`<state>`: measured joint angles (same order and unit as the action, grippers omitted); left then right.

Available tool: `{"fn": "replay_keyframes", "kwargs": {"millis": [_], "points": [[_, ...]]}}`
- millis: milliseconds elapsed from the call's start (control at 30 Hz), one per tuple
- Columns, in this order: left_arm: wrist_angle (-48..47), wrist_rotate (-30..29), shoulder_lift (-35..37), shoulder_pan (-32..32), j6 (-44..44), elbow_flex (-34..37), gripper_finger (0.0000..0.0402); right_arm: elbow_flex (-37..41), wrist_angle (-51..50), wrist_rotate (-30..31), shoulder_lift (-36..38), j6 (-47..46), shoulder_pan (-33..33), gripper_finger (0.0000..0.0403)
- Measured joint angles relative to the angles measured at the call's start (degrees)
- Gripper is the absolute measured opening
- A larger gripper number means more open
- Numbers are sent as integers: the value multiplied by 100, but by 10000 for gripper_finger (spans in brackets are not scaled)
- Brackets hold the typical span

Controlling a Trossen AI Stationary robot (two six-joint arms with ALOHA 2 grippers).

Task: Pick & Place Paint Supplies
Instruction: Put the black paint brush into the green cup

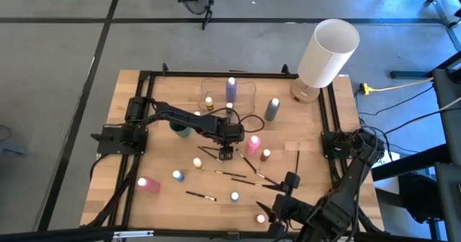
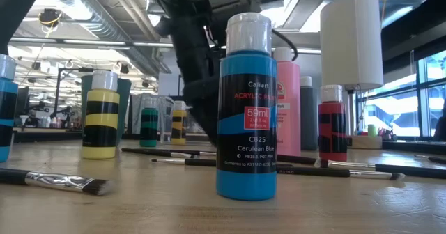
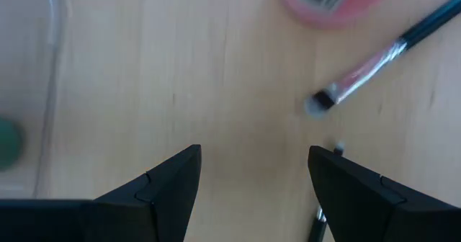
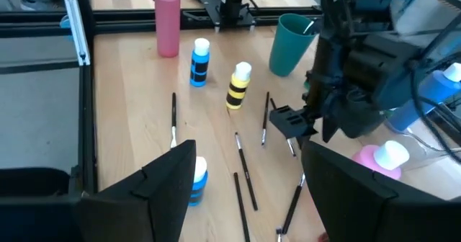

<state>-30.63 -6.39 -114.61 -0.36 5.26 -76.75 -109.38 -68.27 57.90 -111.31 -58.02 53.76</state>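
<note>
Wooden table (image 1: 166,98), framed in black rail. Right claw (image 1: 277,212) parked open at near edge. Left claw (image 1: 226,153) open at centre, over paintbrushes (image 1: 234,176). Small paint bottles (image 1: 177,175) scattered around, upright.

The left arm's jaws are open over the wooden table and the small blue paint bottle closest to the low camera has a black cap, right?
Not quite: the small blue paint bottle has a white cap, as the low view shows. The left gripper does have its jaws open over the wooden table.
</note>
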Motion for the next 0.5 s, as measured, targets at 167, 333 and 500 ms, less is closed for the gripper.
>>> {"fn": "replay_keyframes", "kwargs": {"millis": [167,333,500], "points": [[-290,-7,2,-65,62,-286,253,54,25,-26,0,43,2,256],[-437,8,9,-232,101,-354,253,156,-8,-27,0,44,2,257],[-446,44,-17,-388,36,-356,253,166,-26,-16,0,77,-40,257]]}}
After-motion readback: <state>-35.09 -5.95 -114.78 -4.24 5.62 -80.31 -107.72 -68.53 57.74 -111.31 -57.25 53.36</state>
